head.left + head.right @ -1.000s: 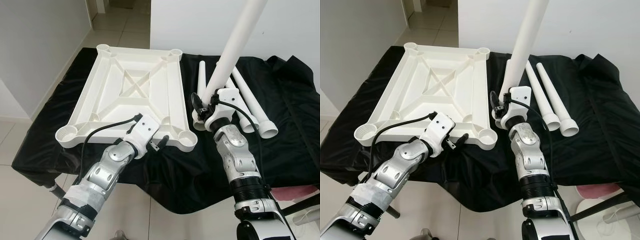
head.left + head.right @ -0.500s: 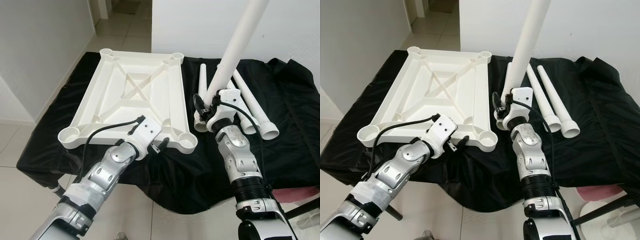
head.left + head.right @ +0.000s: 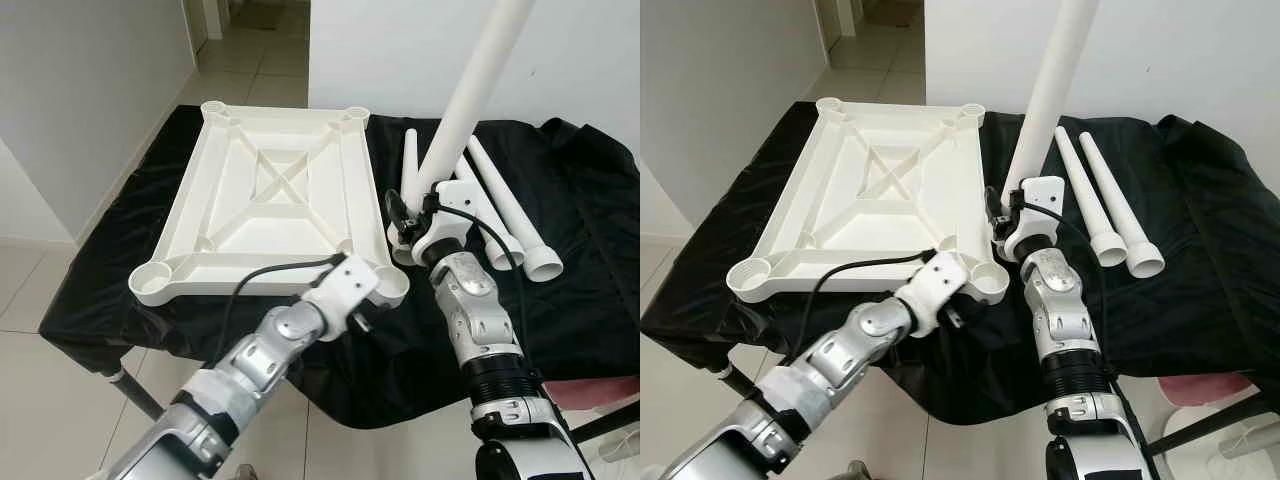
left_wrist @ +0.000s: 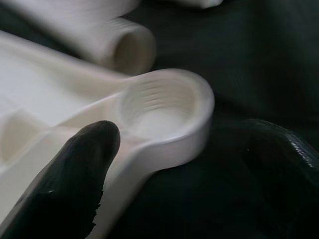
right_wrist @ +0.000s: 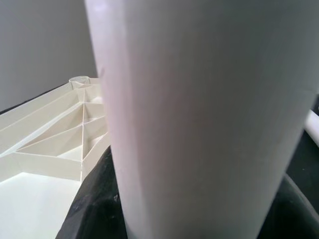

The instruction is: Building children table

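While tabletop (image 3: pixel 270 205) lies upside down, your left gripper (image 3: pixel 362 322) jaws straddle, unclosed, its near right socket (image 4: pixel 159 107); right gripper (image 3: pixel 408 222) jaws clamp tilted leg (image 3: pixel 470 100) just beside it.

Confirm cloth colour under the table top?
Black cloth; clearest in the left eye view.

Head views above tabletop (image 3: pixel 270 190); wrist views close, perhaps blurred.

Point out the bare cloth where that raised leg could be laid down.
Free: black cloth right of the two loose legs, and the near strip below them. Crowded: between tabletop and those legs, where the right gripper holds the raised leg and the left gripper sits at the near socket.
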